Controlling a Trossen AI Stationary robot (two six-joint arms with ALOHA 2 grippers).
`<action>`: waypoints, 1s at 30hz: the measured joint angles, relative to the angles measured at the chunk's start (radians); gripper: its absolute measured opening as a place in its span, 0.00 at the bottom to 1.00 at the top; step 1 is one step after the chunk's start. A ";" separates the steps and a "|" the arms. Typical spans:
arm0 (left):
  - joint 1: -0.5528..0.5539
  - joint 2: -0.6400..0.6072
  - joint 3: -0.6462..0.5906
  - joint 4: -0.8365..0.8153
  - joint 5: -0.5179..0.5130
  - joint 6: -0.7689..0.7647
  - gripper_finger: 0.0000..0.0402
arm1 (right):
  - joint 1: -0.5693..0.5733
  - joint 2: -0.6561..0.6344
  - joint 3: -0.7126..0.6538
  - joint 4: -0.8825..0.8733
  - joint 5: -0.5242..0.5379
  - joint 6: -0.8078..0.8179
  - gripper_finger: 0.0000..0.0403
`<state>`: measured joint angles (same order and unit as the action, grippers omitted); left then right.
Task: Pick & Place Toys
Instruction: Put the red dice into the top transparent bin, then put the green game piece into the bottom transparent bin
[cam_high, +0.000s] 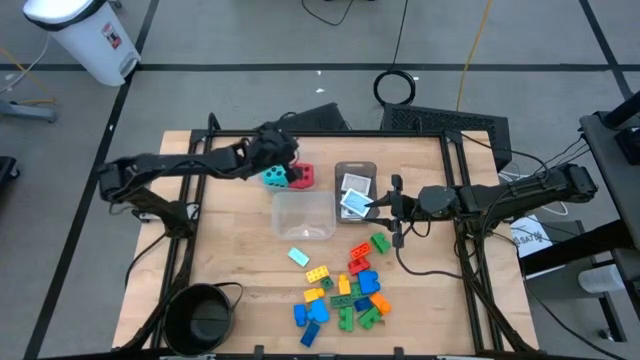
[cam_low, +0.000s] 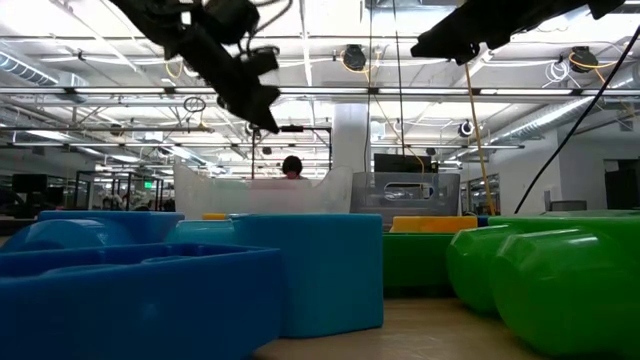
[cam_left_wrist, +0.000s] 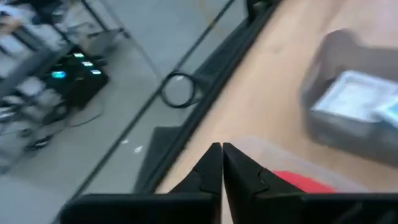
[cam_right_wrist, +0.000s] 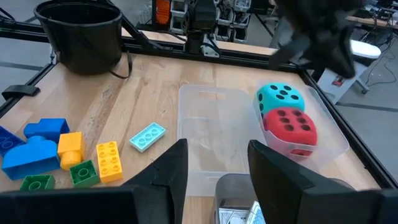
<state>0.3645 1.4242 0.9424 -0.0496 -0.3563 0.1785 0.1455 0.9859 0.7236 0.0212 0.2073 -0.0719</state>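
The teal die (cam_high: 273, 178) and the red die (cam_high: 300, 177) sit side by side in a clear tub (cam_right_wrist: 323, 146) at the table's far middle. My left gripper (cam_high: 283, 152) is shut and empty, raised above the dice; the left wrist view shows its fingers (cam_left_wrist: 221, 163) closed, with the red die (cam_left_wrist: 305, 182) below. My right gripper (cam_high: 383, 206) is open and empty beside the white cards (cam_high: 354, 197) in the grey tray (cam_high: 355, 170); the tray and the cards (cam_right_wrist: 239, 214) lie between and below its fingers. Small bricks (cam_high: 342, 292) lie scattered at the near middle.
A second clear tub (cam_high: 303, 214) stands between the dice and the bricks. A round black bowl (cam_high: 205, 315) stands at the near left corner. A light blue brick (cam_high: 298, 256) lies apart from the pile. Bare wood shows at the table's left.
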 joint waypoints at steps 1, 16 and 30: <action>0.000 -0.006 0.000 -0.003 0.026 -0.009 0.02 | 0.000 0.000 0.000 0.000 0.000 0.000 0.35; -0.002 0.200 -0.002 -0.056 0.250 -0.111 0.03 | 0.000 0.000 0.000 0.003 0.000 0.000 0.35; -0.007 0.026 -0.002 -0.025 0.235 -0.106 0.01 | 0.000 0.000 0.000 -0.002 0.000 0.000 0.35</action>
<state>0.3573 1.4498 0.9409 -0.0742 -0.1211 0.0723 0.1455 0.9855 0.7237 0.0193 0.2077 -0.0719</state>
